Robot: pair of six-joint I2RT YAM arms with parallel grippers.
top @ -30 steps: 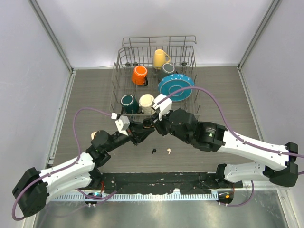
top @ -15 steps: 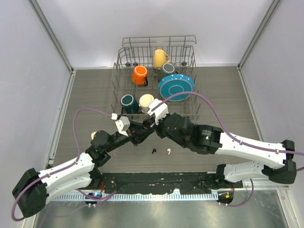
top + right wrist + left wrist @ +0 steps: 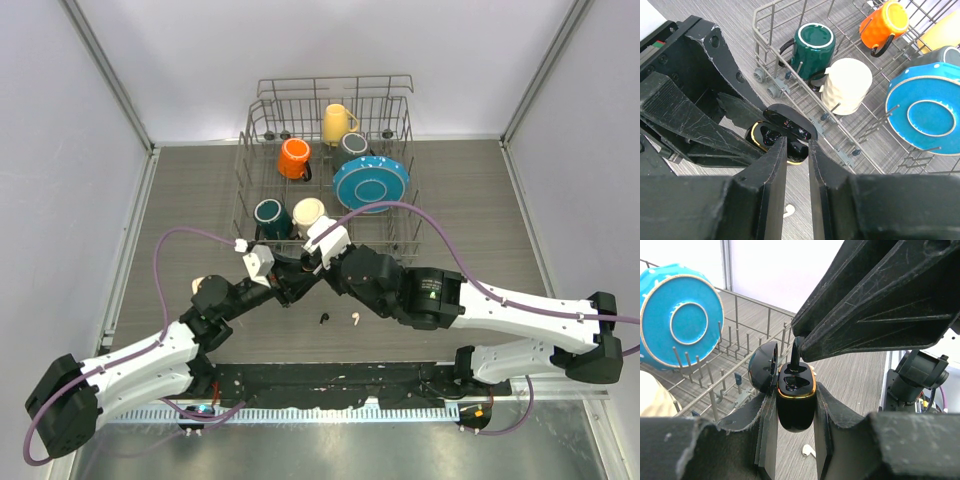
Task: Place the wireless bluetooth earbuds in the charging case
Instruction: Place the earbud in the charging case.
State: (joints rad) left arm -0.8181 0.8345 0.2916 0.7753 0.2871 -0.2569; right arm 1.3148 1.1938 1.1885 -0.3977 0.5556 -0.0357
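My left gripper [image 3: 293, 284] [image 3: 796, 412] is shut on the black charging case [image 3: 796, 405], which has a gold rim and an open lid [image 3: 762, 374]. My right gripper [image 3: 318, 264] [image 3: 797, 146] is shut on a black earbud [image 3: 797, 354] and holds it stem-down at the case's opening. The case also shows in the right wrist view [image 3: 760, 136], under my fingers. A black earbud [image 3: 322, 319] and a white earbud [image 3: 354, 319] [image 3: 809, 451] [image 3: 788, 211] lie on the table below the grippers. No other earbud shows.
A wire dish rack [image 3: 262, 112] stands just behind the grippers. It holds a teal mug [image 3: 270, 214], a cream mug [image 3: 307, 212], an orange mug [image 3: 294, 157], a yellow mug [image 3: 335, 123] and a blue plate [image 3: 370, 182]. Grey walls enclose the table.
My right gripper has barely moved at the case with the black earbud. The left arm has held still with the case.
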